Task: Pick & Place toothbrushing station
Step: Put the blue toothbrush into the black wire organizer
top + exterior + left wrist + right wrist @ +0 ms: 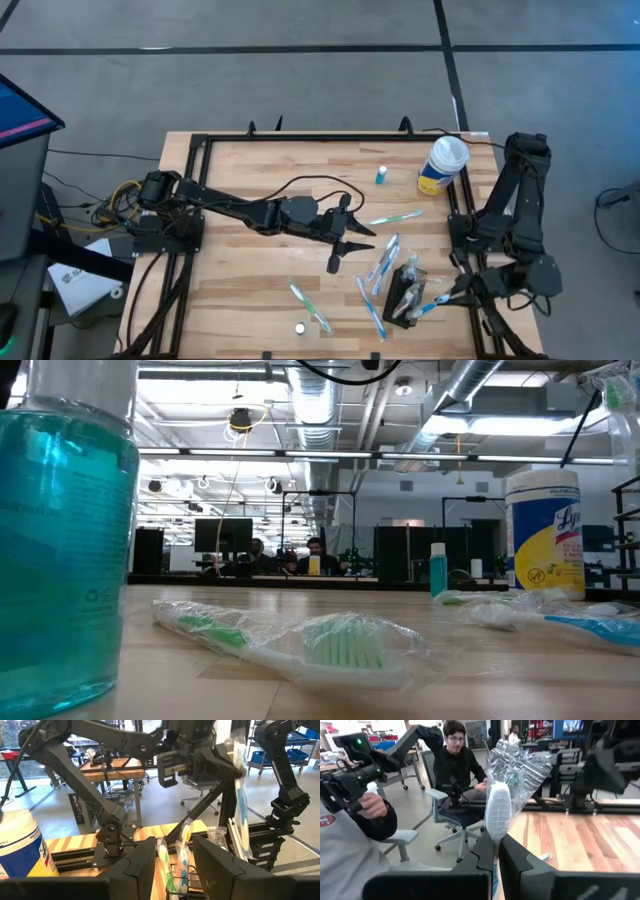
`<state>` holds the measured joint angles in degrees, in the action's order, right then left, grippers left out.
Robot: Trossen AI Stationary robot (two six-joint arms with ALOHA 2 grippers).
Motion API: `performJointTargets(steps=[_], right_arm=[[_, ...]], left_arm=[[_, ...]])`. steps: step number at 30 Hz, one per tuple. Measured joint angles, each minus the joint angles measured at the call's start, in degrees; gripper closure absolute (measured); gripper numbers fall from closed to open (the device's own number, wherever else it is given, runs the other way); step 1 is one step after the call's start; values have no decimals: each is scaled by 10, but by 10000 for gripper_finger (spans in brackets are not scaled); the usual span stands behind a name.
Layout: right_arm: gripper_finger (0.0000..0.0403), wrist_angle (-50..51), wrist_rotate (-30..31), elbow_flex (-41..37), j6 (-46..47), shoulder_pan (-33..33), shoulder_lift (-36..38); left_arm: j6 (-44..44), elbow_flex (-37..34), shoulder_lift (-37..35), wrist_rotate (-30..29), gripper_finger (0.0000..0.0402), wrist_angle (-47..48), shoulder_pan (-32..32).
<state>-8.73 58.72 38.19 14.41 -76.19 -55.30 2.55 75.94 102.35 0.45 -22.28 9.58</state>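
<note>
Toothbrushing station, small black mesh-sided box (403,297), being loaded: right fingers (496,851) pinching plastic-wrapped toothbrush (498,810); left fingers (345,250) spread. Slippery wrapper risking slip.

A teal liquid bottle (62,540) is seen close at the left edge, standing on the wooden desk (200,690). A wrapped green-bristled toothbrush (300,645) is laid flat across the middle. Farther right, a small teal bottle (438,570) and a white-lidded yellow wipes canister (543,532) are stood upright. A wrapped blue toothbrush (590,624) is laid near the canister. Seated people (315,555) are seen in the room behind.
</note>
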Motion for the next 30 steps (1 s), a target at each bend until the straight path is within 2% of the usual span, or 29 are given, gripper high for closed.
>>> performJointTargets(steps=[12,18,25,30], right_arm=[[403,9,-1,0,27,-21,-49],[402,61,-2,0,86,-12,-67],[401,78,-5,0,100,2,-73],[401,117,-5,0,147,3,-80]], left_arm=[[0,0,0,0,275,0,0],[0,0,0,0,275,1,0],[0,0,0,0,275,2,0],[0,0,0,0,275,3,0]])
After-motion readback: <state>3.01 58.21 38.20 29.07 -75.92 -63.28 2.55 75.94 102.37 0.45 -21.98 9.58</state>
